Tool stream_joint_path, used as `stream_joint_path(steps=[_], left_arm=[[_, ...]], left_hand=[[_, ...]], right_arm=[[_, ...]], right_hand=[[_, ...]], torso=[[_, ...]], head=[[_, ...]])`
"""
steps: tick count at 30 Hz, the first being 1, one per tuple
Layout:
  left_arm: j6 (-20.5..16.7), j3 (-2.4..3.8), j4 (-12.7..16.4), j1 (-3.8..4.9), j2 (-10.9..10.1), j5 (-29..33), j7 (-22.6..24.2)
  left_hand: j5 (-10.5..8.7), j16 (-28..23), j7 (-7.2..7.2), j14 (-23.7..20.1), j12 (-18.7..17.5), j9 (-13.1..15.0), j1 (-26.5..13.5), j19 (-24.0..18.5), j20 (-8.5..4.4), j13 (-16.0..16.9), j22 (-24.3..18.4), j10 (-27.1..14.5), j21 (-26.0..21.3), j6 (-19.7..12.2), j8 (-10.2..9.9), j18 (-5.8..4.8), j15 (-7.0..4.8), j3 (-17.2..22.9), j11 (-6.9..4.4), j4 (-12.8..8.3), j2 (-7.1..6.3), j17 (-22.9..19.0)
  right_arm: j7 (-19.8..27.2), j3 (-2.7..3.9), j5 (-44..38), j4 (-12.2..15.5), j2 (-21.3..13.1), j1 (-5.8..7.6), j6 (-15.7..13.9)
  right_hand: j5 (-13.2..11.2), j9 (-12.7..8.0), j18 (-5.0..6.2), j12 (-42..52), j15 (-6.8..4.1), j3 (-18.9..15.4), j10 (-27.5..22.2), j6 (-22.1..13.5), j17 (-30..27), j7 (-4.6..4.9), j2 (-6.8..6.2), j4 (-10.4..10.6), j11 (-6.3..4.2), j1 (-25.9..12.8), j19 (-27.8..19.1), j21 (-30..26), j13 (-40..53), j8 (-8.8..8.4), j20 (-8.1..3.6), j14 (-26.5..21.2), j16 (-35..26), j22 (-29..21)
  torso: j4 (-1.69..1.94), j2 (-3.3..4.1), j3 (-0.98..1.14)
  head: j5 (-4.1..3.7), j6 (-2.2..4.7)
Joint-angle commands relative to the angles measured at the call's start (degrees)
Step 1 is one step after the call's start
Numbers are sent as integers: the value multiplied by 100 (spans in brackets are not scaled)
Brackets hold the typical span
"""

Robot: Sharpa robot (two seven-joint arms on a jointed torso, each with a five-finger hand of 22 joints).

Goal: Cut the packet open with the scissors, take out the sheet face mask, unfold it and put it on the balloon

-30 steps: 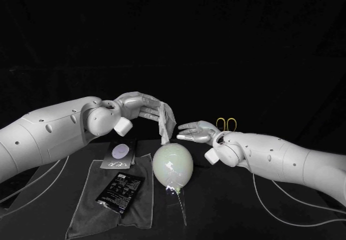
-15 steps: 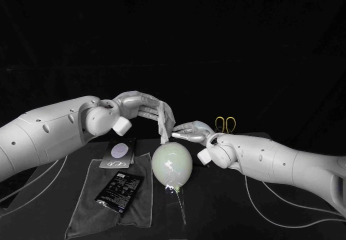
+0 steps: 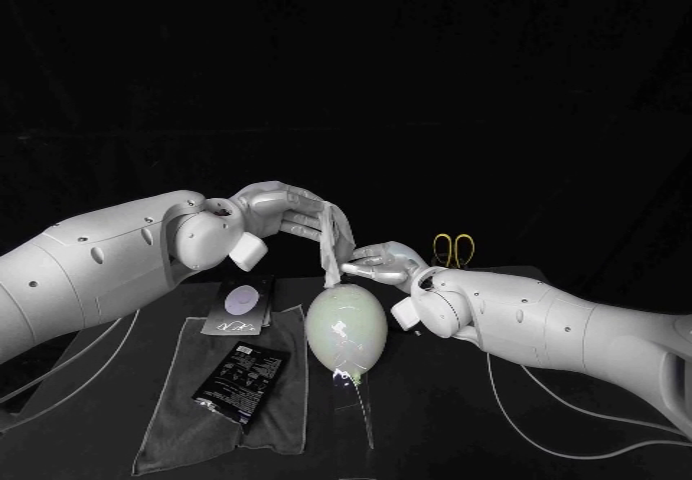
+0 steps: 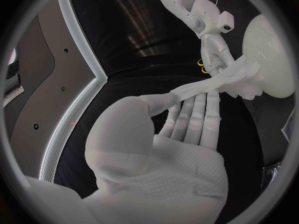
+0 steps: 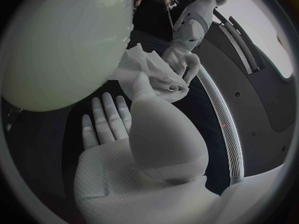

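Observation:
A white folded sheet mask [image 3: 338, 238] hangs above the pale green balloon [image 3: 346, 329], which stands at the table's middle. My left hand [image 3: 283, 213] grips the mask's upper part. My right hand [image 3: 378, 264] is open at its lower end just over the balloon's top. The left wrist view has the mask [image 4: 239, 78] bunched between the left hand [image 4: 190, 117] and the right hand [image 4: 216, 52], beside the balloon [image 4: 274, 59]. In the right wrist view the mask [image 5: 149, 70] lies against the balloon [image 5: 62, 45], past my right hand [image 5: 121, 122]. The yellow-handled scissors [image 3: 453, 248] lie behind the right arm.
A grey cloth [image 3: 180, 415] is spread at front left, and on it lies the black cut packet [image 3: 242, 381]. A dark card with a pale oval [image 3: 241, 306] sits at the cloth's far end. The balloon's stick [image 3: 361, 410] runs toward the front edge.
My right hand has moved left and reached the mask's lower end. The left hand has held nearly still with the mask.

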Motion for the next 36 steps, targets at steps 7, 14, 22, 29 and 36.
stream_joint_path(steps=[7, 14, 22, 29, 36], left_arm=[[32, 10, 17, 15, 3, 6, 92], [37, 10, 21, 17, 7, 8, 92], [46, 10, 22, 21, 17, 8, 85], [36, 10, 18, 22, 18, 8, 85], [21, 10, 17, 23, 15, 8, 84]], left_hand=[[26, -23, 337, 22, 2, 758, 3, 34, -13, 1, -9, 4, 1, -11, 103, 69, 7, 10, -1, -24, 39, -8], [26, -26, 337, 22, 2, 758, 5, 34, -14, 1, -10, 2, 0, -12, 110, 69, 7, 12, -1, -35, 34, -10], [26, -26, 337, 22, 2, 758, 5, 34, -14, 1, -10, 2, 0, -12, 110, 69, 7, 12, -1, -35, 34, -10], [26, -28, 338, 22, 1, 757, 6, 33, -14, 1, -11, 1, -1, -13, 116, 69, 8, 13, 0, -42, 32, -12], [25, -31, 336, 21, 1, 756, 10, 32, -16, 2, -12, 1, -2, -14, 120, 69, 7, 17, -1, -51, 33, -14]], right_arm=[[117, 11, 73, -2, 13, 0, 49], [145, 22, 98, 10, 28, 10, -18], [148, 32, 84, 30, 59, 29, -97], [127, 36, 58, 49, 62, 44, -123], [124, 37, 38, 73, 58, 48, -137]], right_hand=[[41, 71, 125, 129, -82, 0, 532, 409, 127, 289, 312, -157, -156, 307, 143, 43, 26, 221, 2, 760, 267, 15], [32, 68, 258, 187, -218, 15, 961, 745, 202, 154, 469, -194, -297, 530, 268, 67, 21, 323, 9, 1133, 436, 28], [31, 40, 274, 140, -230, -31, 998, 780, 205, 144, 462, -171, -305, 552, 267, 66, 0, 301, 11, 1151, 431, 25], [30, -5, 261, 49, -209, -99, 960, 740, 191, 178, 436, -154, -275, 570, 216, 46, -18, 235, 13, 1090, 382, 14], [31, -36, 245, -17, -194, -173, 962, 734, 187, 203, 417, -167, -258, 611, 207, 38, -9, 197, 12, 1072, 357, 12]], torso=[[-4, -5, 1], [-5, -1, 2], [-4, -2, 2], [-6, -4, 1], [-9, -2, 2]], head=[[25, 15], [32, 11], [26, 1], [24, 4], [18, 3]])
